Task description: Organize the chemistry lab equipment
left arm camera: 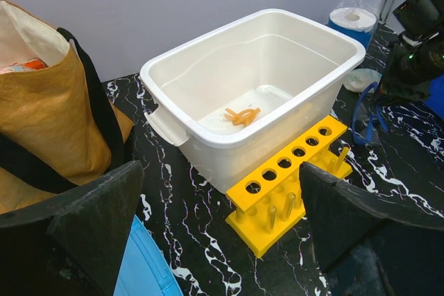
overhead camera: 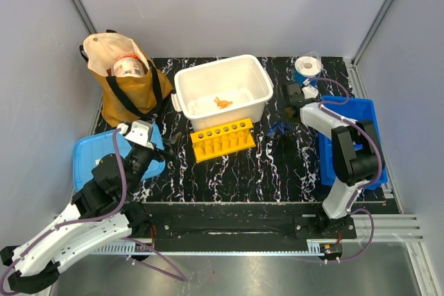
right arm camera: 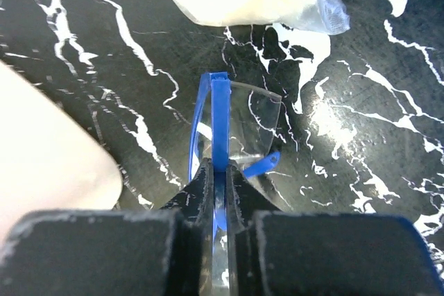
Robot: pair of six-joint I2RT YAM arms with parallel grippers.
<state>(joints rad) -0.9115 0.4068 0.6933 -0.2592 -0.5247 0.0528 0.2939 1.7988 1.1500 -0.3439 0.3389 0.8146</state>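
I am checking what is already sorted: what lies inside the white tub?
Only a small orange knotted piece lies on the floor of the white tub. The tub's near wall hides a narrow strip of floor just behind it.

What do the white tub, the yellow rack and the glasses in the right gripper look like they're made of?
White tub: likely moulded plastic, smooth and slightly glossy, with rounded corners. Yellow rack: probably opaque plastic, uniform colour, evenly moulded holes. Glasses, pinched in the right gripper: see-through lens and thin blue frame, apparently plastic.
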